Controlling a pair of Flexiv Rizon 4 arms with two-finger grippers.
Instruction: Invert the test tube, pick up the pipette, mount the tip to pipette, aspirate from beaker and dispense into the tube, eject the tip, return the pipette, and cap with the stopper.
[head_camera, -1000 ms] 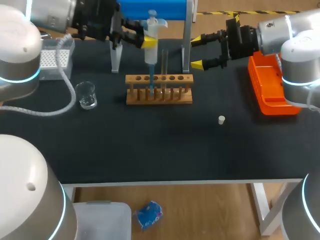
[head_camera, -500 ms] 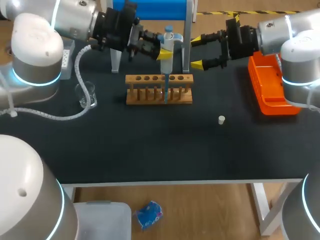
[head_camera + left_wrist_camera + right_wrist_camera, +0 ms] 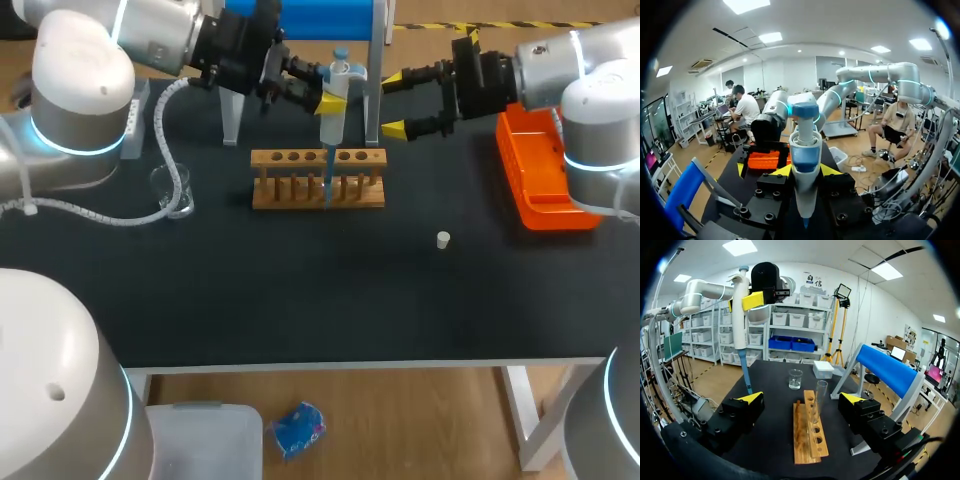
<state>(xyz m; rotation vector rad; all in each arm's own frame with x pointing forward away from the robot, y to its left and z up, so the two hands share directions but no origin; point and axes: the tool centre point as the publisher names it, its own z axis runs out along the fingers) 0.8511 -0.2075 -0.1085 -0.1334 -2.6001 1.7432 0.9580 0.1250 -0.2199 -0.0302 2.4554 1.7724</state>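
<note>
While the left claw [image 3: 322, 92] gripped the pipette [image 3: 333, 100] near the test tube [image 3: 820, 395], right claw [image 3: 395, 103] wide, a misaligned tip [image 3: 747, 380] could clip its rim and spill.

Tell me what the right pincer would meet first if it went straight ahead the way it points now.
Probably the test tube standing in the wooden rack, which lies ahead between the fingers of the right pincer. Height is unclear, so it might pass over the rack. The pipette hangs off to one side.
</note>
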